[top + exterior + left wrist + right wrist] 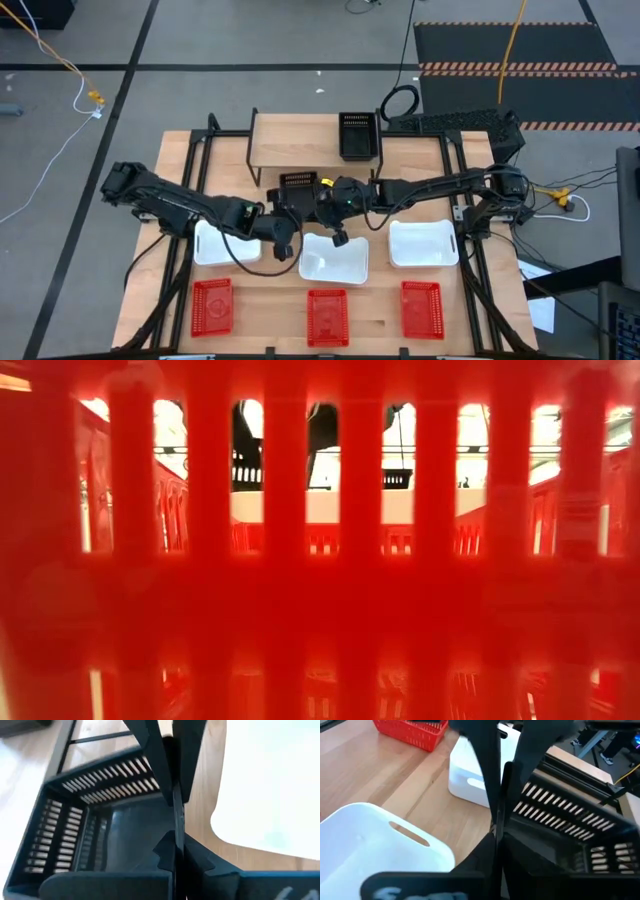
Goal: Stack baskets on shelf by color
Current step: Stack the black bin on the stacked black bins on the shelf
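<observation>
A black mesh basket [298,184] hangs in front of the shelf [300,140], mostly covered by my two arms. My left gripper [176,795] and my right gripper [504,785] are each shut on a wall of a black basket [75,840] [570,830], and they meet over it [310,215]. A second black basket [358,135] stands on the shelf's right end. Three white baskets [225,243] [333,257] [423,243] and three red ones [212,305] [327,317] [421,307] rest on the table. A third black basket does not show. My left gripper pinches a thin side wall [178,822] of the black basket, one finger inside the basket and one outside. The basket is lifted. My right gripper pinches a thin side wall [506,777] of the black basket, one finger [532,765] on the basket's inner side and the other finger [482,770] outside, toward the white baskets.
The white row lies just near of the grippers, and the red row runs along the near edge. A red basket's mesh [320,610] fills the low view. Black frame rails [190,170] [462,170] run down both sides of the table. The shelf's left and middle are bare.
</observation>
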Robot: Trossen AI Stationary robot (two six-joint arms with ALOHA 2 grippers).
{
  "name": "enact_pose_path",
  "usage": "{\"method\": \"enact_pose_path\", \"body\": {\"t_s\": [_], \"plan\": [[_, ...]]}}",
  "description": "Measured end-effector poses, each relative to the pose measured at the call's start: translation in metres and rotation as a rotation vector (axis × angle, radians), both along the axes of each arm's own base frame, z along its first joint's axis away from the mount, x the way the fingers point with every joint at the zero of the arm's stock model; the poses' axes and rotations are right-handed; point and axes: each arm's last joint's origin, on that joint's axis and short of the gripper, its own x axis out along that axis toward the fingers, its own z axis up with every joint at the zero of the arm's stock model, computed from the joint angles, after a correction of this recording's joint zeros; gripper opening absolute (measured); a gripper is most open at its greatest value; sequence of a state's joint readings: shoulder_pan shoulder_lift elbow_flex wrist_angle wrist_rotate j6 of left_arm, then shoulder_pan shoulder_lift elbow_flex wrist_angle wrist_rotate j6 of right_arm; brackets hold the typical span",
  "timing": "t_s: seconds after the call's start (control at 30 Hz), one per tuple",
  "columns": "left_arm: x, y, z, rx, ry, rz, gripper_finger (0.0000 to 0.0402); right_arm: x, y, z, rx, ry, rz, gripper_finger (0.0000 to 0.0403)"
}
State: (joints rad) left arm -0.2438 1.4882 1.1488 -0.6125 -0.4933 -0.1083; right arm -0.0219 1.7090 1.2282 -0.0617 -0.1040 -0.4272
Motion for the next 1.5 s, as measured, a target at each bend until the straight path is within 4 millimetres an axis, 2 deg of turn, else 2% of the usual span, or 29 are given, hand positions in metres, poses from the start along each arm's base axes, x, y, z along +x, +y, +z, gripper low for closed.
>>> {"method": "enact_pose_path", "body": {"t_s": [0.17, 0.3, 0.43, 0.6, 0.73, 0.83, 0.97, 1.13, 1.3, 1.5], "plan": [[-0.001, 0.0, 0.002, -0.011, -0.006, 0.005, 0.0017, -0.007, 0.001, 0.012, -0.015, -0.022, 0.011, 0.0007], [-0.006, -0.008, 0.012, -0.007, -0.026, -0.035, 0.0052, -0.023, 0.002, 0.033, -0.034, -0.046, 0.031, 0.0005], [-0.021, -0.018, 0.049, -0.016, -0.105, -0.102, 0.0116, -0.041, 0.0, 0.056, -0.046, -0.075, 0.038, 0.0004], [-0.05, -0.025, 0.096, -0.06, -0.252, -0.15, 0.0201, -0.061, 0.001, 0.086, -0.119, -0.172, 0.047, 0.0003], [-0.067, -0.024, 0.097, -0.093, -0.308, -0.075, 0.0242, -0.091, 0.002, 0.121, -0.217, -0.29, 0.02, 0.0004], [-0.074, -0.02, 0.079, -0.052, -0.284, 0.012, 0.0248, -0.112, -0.01, 0.137, -0.359, -0.319, -0.156, 0.0004], [-0.076, -0.015, 0.051, -0.017, -0.238, 0.065, 0.0237, -0.131, -0.039, 0.131, -0.432, -0.269, -0.289, 0.0004], [-0.074, -0.006, 0.029, -0.013, -0.203, 0.117, 0.0216, -0.145, -0.077, 0.102, -0.402, -0.162, -0.31, 0.0004], [-0.073, 0.002, 0.024, -0.014, -0.188, 0.156, 0.0201, -0.153, -0.1, 0.082, -0.317, -0.128, -0.312, 0.0004], [-0.07, 0.01, 0.023, -0.007, -0.177, 0.166, 0.02, -0.158, -0.108, 0.072, -0.264, -0.117, -0.271, 0.0004]]}}
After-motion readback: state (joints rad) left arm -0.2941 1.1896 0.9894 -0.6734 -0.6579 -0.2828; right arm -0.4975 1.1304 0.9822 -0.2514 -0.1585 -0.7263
